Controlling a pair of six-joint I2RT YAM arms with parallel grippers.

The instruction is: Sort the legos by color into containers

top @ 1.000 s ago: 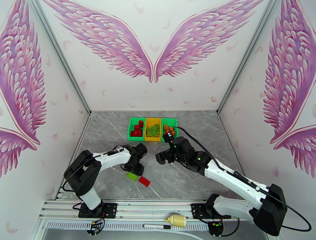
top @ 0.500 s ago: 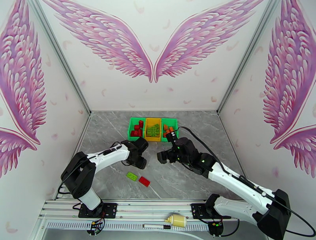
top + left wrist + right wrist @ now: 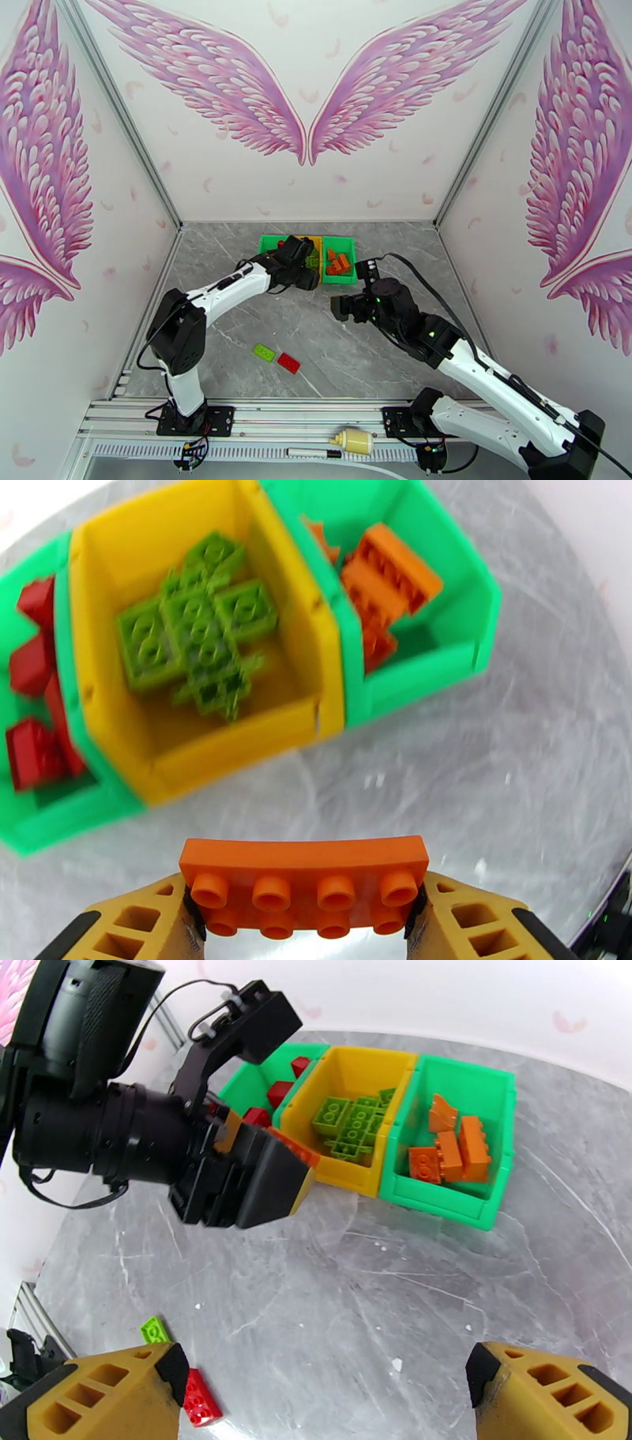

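My left gripper [image 3: 304, 913] is shut on a flat orange lego [image 3: 304, 871], held just in front of the three containers. The yellow bin [image 3: 237, 756] holds lime legos [image 3: 197, 638]. To its right, a green bin [image 3: 442, 669] holds orange legos [image 3: 387, 583]. The green bin on the left [image 3: 47, 827] holds red legos [image 3: 31, 701]. From above, the left gripper [image 3: 304, 272] covers part of the yellow bin. My right gripper [image 3: 340, 306] hangs open over the table's middle, nothing between its fingers [image 3: 103, 1394]. One lime lego [image 3: 264, 352] and one red lego [image 3: 288, 362] lie loose near the front.
The bins stand in a row at the table's back edge [image 3: 308, 223]. A white and yellow bottle [image 3: 351, 440] and a pen [image 3: 312, 452] lie on the front rail. Side walls close in the table on both sides.
My left arm has swung from beside the loose legos up to the bins, carrying the orange lego. My right arm has moved only slightly to the right, still near the bins.
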